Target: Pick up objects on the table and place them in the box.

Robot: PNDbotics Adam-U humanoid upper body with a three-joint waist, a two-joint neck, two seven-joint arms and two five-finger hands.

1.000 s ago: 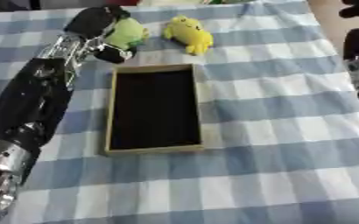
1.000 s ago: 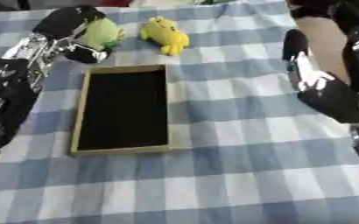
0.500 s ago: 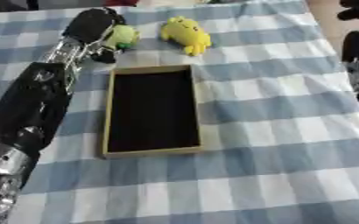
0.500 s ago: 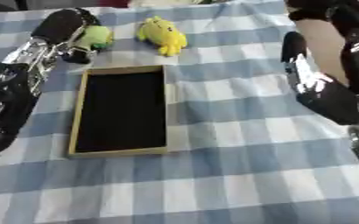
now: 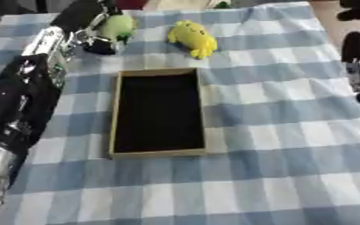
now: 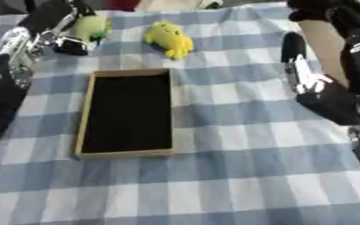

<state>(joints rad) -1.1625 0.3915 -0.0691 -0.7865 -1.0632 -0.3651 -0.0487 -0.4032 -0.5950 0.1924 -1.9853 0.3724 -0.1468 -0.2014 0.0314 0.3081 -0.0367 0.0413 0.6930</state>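
Observation:
A shallow wooden box (image 5: 158, 112) with a black inside lies on the checked blue and white cloth, left of the middle. Beyond it a yellow soft toy (image 5: 192, 38) lies on the cloth. Further left is a green soft toy (image 5: 115, 25), and my left hand (image 5: 97, 43) has its dark fingers curled round its near and left sides. My left arm runs up the left edge to it. My right arm (image 6: 325, 83) rises along the right side, and its hand (image 6: 321, 9) is a dark blur at the top right corner.
The cloth-covered table (image 5: 275, 145) stretches out to the right of the box and towards me. Its far edge runs just behind the two toys.
My left hand has closed in around the green toy, which now sits a little further away from the yellow one. The right arm has hardly moved.

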